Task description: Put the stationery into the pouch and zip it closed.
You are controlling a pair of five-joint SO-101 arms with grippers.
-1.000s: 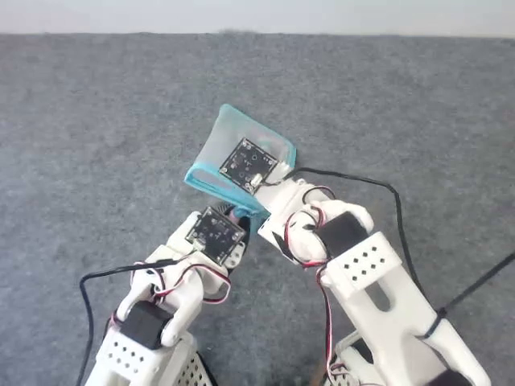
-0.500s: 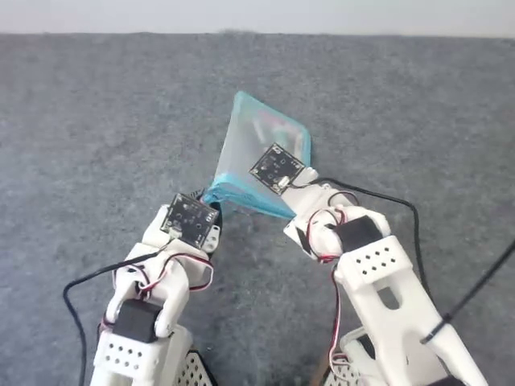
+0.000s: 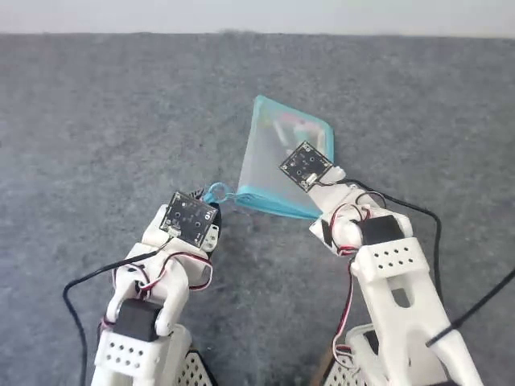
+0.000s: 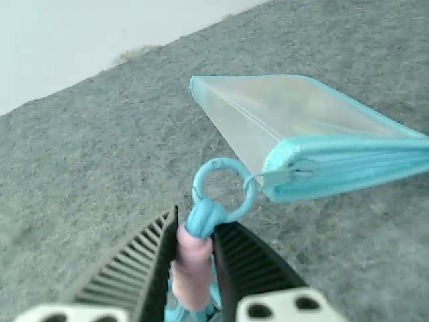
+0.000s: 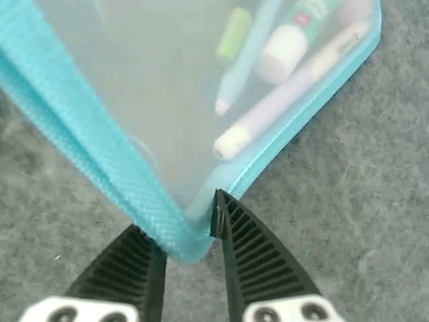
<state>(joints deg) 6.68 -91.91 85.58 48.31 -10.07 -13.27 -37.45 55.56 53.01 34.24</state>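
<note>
Grey felt tabletop (image 3: pixel 96 121), a teal pouch (image 3: pixel 278 173) held between two arms.
From above, the pouch lies mid-table, zip edge toward the arms. At the left wrist, the left gripper (image 4: pixel 194 227) is clamped on the zip pull (image 4: pixel 193 265). At the right wrist, the right gripper (image 5: pixel 188 231) pinches the pouch's corner, with pens (image 5: pixel 288 87) and a glue stick (image 5: pixel 285 50) inside.
</note>
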